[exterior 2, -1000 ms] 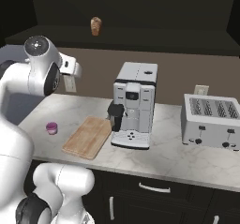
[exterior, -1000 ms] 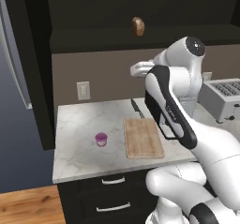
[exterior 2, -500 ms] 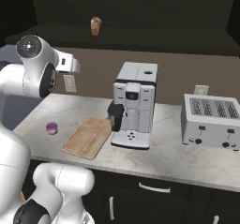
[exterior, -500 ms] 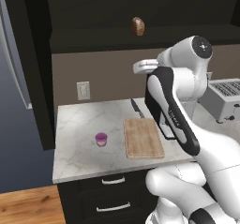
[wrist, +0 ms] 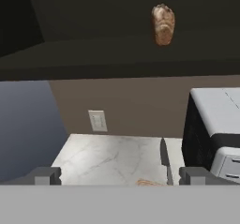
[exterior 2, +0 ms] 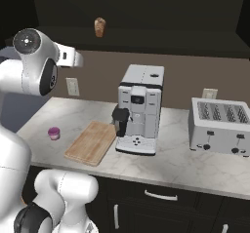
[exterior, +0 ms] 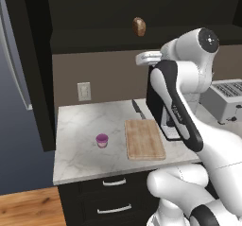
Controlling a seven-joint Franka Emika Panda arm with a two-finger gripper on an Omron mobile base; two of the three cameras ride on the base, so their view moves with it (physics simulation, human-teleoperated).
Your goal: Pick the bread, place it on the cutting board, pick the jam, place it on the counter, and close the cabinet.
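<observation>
The bread, a small brown loaf, sits high in the dark inside of the open cabinet. It also shows in the right base view and at the upper right of the hand view. My gripper hangs open and empty below the cabinet shelf, under the bread and well clear of it. The white hand hovers over the back of the counter. The purple jam stands on the marble, just left of the tan cutting board, which is bare.
A coffee machine stands right of the board, and a toaster further right. A knife lies behind the board. The cabinet's dark door panel stands open at the counter's left end. A wall outlet is behind.
The arm has swung a little and the hand has risen slightly toward the cabinet shelf. The jaws stay open. Bread, jam and board have not moved.
</observation>
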